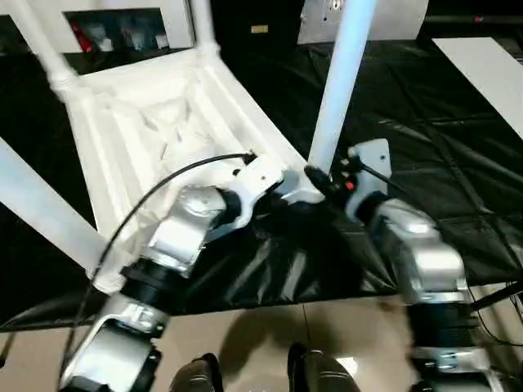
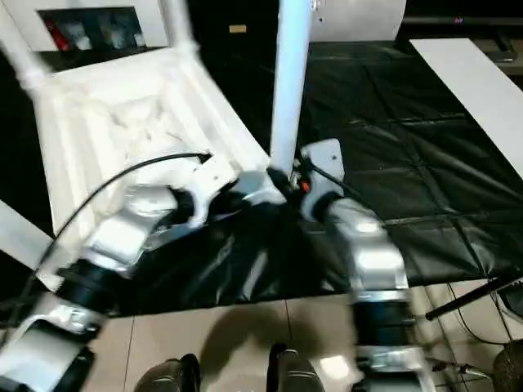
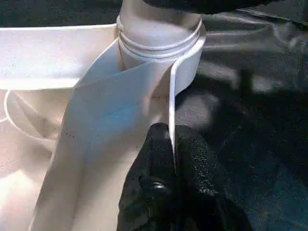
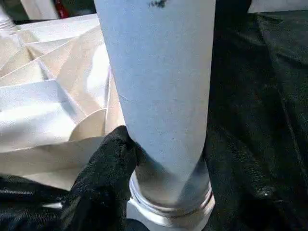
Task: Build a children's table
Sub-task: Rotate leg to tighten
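We have the children's table lying upside down on the black-covered worktop, ribbed underside facing up, because that is the only way its round corner sockets are open to take legs from above. 4 legs show in the head views, standing up from the corners; the one we are working on, the near leg, rises from the near corner socket closest to us. Our left gripper is pinched narrow onto the thin rim wall of the tabletop just beside that socket, and we judge this grip is there to keep the light plastic top from sliding or twisting while the leg is seated. Our right gripper sits at the base of the near leg, 1 black finger pressed against the tube just above the socket collar; its other finger is on the right side of the leg, so it appears closed around the leg. Gripping low gives the best control of the joint.
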Motion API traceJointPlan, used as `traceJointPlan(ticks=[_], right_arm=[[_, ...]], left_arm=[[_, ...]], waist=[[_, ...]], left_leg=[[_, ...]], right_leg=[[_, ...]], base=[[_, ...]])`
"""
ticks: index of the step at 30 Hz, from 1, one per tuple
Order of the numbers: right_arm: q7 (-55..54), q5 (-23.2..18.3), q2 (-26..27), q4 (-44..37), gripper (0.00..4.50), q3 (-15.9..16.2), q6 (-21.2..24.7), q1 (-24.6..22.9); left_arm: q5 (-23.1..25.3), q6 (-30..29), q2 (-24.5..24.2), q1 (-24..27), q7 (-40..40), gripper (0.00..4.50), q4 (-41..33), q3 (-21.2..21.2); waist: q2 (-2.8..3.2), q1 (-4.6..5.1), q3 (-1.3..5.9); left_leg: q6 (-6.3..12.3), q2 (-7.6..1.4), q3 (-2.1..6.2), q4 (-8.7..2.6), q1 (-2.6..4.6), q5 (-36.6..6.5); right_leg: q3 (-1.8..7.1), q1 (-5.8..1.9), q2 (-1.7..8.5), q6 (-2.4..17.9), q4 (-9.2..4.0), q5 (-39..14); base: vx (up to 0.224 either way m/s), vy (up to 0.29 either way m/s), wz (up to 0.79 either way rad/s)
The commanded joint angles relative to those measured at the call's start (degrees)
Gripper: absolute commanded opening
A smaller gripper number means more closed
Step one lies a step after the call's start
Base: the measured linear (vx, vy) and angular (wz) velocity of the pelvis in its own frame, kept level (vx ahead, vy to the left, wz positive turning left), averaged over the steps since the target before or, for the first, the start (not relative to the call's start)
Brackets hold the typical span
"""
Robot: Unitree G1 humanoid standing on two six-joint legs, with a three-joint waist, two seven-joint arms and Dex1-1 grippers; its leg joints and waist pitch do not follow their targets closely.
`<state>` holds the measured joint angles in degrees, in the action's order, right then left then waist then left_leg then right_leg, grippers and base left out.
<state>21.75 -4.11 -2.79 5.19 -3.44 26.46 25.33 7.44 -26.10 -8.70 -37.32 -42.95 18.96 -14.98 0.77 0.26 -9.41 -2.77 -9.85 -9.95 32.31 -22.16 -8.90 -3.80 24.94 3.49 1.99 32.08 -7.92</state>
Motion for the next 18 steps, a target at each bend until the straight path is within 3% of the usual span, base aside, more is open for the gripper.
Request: traceJointPlan(ticks=[1, 8, 10, 15, 16, 18], right_arm=[[4.1, -3.2, 4.1, -0.1, 2.46, 6.5, 0.9, -0.7], [11.3, -4.5, -3.0, -0.8, 2.99, 4.5, -2.5, -2.7], [16.3, -5.2, -6.8, 0.0, 3.34, 4.0, -5.2, -2.5], [27.7, -6.0, -14.6, 3.4, 3.56, 3.8, -10.6, -1.1], [32.9, -6.2, -17.6, 4.4, 3.56, 4.5, -13.6, -0.8], [35.2, -6.6, -18.7, 4.7, 3.56, 4.8, -14.1, -0.7]], left_arm=[[-0.8, 0.8, 3.1, -1.3, 1.0, 0.0, -2.1, -2.3], [-1.2, 3.2, -2.3, 0.8, -3.9, 0.0, -3.4, -2.7], [-1.3, 6.4, -5.0, 1.8, -7.3, 0.0, -3.5, -3.2], [-2.0, 9.9, -9.7, 3.4, -13.5, 0.0, -4.1, -4.0], [-2.9, 11.3, -11.4, 4.2, -16.5, 0.0, -4.6, -4.4], [-3.1, 12.2, -12.1, 4.4, -17.4, 0.0, -4.6, -4.7]], waist=[[-0.21, -0.34, 4.14], [-0.22, -0.82, 4.48], [-0.26, -0.78, 4.53], [-0.19, -0.83, 4.25], [-0.21, -0.92, 4.2], [-0.22, -0.96, 4.13]], left_leg=[[5.15, -2.23, 0.93, -3.53, 0.78, -12.6], [7.12, -2.39, 0.81, -3.35, 0.48, -8.6], [7.83, -2.4, 0.75, -3.24, 0.43, -8.1], [7.78, -2.63, 0.75, -3.29, 0.74, -10.2], [7.68, -2.72, 0.72, -3.28, 0.73, -11.3], [7.73, -2.84, 0.71, -3.34, 0.84, -11.1]], right_leg=[[2.63, -3.31, 4.27, 8.3, -4.3, -20.6], [2.63, -4.07, 4.31, 11.0, -3.46, -14.0], [2.61, -4.2, 4.22, 11.6, -3.29, -12.1], [2.51, -4.03, 4.3, 11.9, -3.53, -14.9], [2.57, -4.02, 4.45, 11.7, -3.63, -16.5], [2.68, -3.88, 4.37, 11.8, -3.6, -16.6]], base=[[0.0, 0.0, 0.0], [0.0, 0.0, 0.0], [0.0, 0.0, 0.0], [0.0, 0.0, 0.0], [0.0, 0.0, 0.0], [0.0, 0.0, 0.0]])
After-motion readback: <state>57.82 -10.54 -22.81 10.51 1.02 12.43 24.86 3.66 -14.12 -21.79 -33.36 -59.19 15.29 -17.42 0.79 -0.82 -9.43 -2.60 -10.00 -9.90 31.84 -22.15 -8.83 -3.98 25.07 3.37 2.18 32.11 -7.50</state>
